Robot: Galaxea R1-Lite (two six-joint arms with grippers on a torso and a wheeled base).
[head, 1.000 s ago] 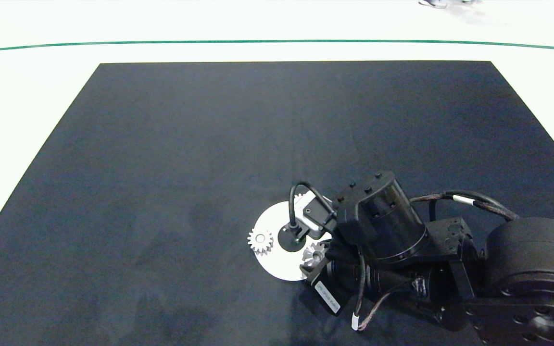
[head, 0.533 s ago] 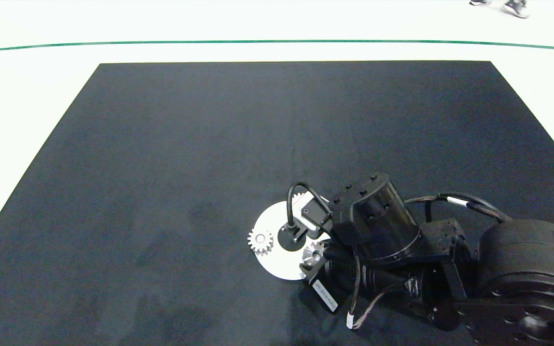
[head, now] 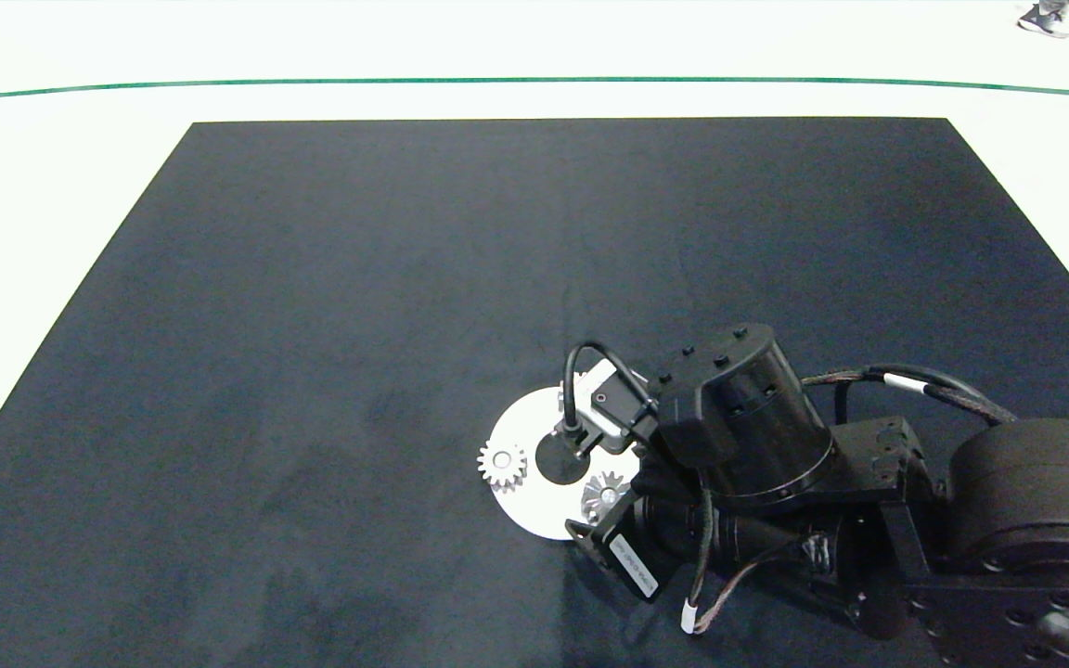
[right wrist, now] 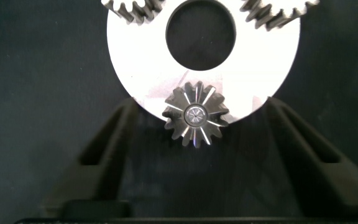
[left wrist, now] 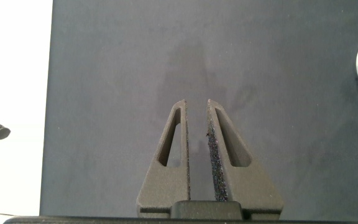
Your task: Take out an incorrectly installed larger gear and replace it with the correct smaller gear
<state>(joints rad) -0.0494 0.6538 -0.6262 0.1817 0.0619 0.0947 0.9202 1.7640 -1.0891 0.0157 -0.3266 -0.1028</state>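
The right pincer [right wrist: 194, 155] hangs low over the white disc [right wrist: 135, 68], its two fingers spread wide. A star-toothed gear [right wrist: 195, 116], which I take to be the smaller gear, sits on the disc's near rim, right between those fingers. The left pincer [left wrist: 197, 146], fingers nearly together and holding nothing, waits far off over the dark surface [head: 358, 278].

Right pincer [right wrist: 194, 134] fingers spread wide. Between them a gear [right wrist: 195, 116] with pointed radiating teeth sits on the near edge of a white disc [right wrist: 135, 68], touching neither finger. Beyond it, the disc's dark central hole [right wrist: 201, 37]; two blunt-toothed gears [right wrist: 133, 9] on the far rim.
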